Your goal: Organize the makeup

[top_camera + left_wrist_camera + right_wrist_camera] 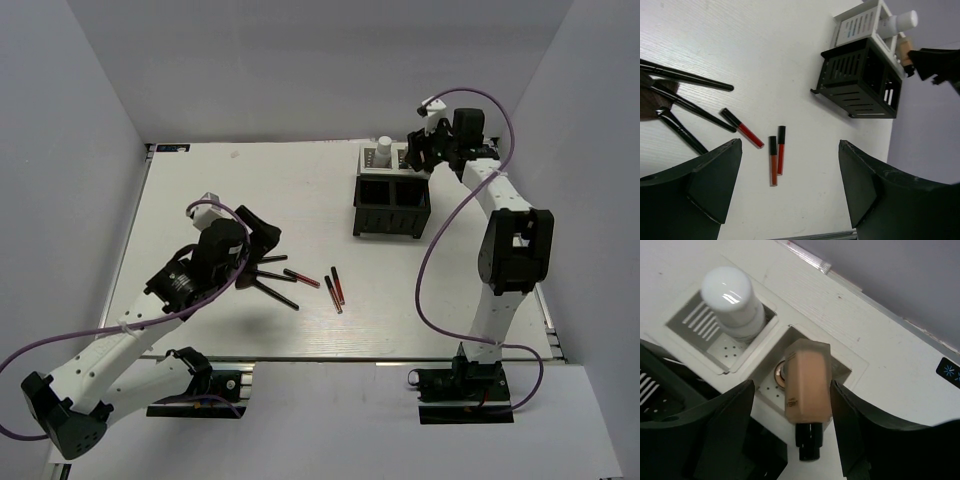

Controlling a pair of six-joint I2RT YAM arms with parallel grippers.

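Nearest to the bases, the left gripper [264, 232] hangs over the black brushes [277, 296] on the table [250, 180], and from above it hides part of them. Its own camera shows more. The jaws are spread wide with nothing between them, and the brushes [690, 106] lie fanned out at the left, beside one finger [715, 180].

A little farther lie three red-black pencils. One pencil [742, 128] is close to the brush handles, and a pair [777, 155] lies side by side, almost touching. In the top view the pair [336, 290] looks almost parallel.

Farther still stands the black box [392, 205], and a white holder [392, 162] stands right behind it. The top view shows only the white bottle [384, 150] standing upright in the holder.

The right wrist camera shows that a tan bottle [807, 385] is also there. It lies tilted in the compartment next to the white bottle [735, 300], and its dark cap reaches out over the rim.

The right gripper [791, 385] has its jaws spread, one on each side of the tan bottle. A gap shows on the picture's left side. On the other side I cannot tell if the finger [865, 435] touches it.
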